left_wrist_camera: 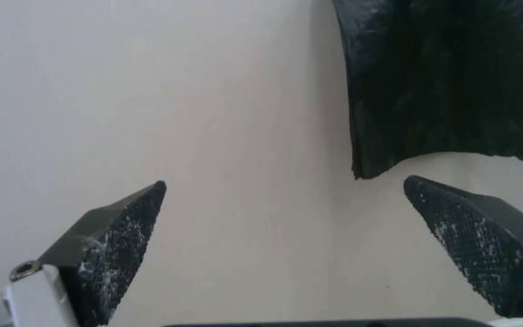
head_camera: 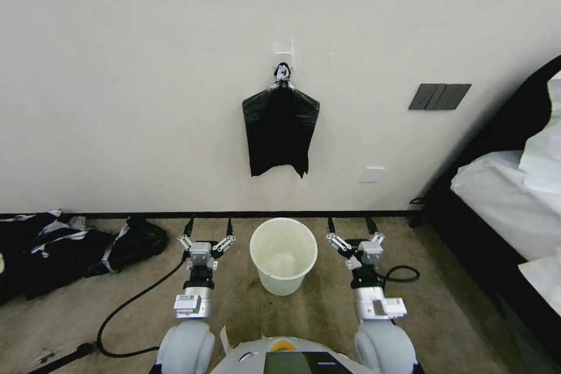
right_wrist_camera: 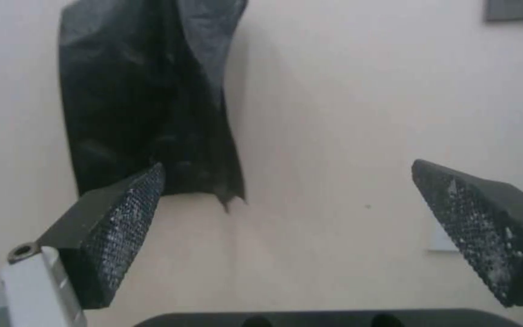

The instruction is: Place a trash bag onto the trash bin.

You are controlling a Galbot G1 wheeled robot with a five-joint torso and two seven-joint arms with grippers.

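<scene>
Arms: white shells, silver wrist blocks, black cables.
Left gripper, right gripper: black cross-hatched pads.

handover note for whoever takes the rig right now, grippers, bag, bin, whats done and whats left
Left gripper: open, holding nothing, low beside the trash bin on its left.
Right gripper: open, holding nothing, on the bin's right.
Bin stands unlined on the carpet at the wall.
Black bag bundle hangs from a wall hook above the bin.
Done: nothing yet.
Left: take a bag, fit it over the bin's rim.
</scene>
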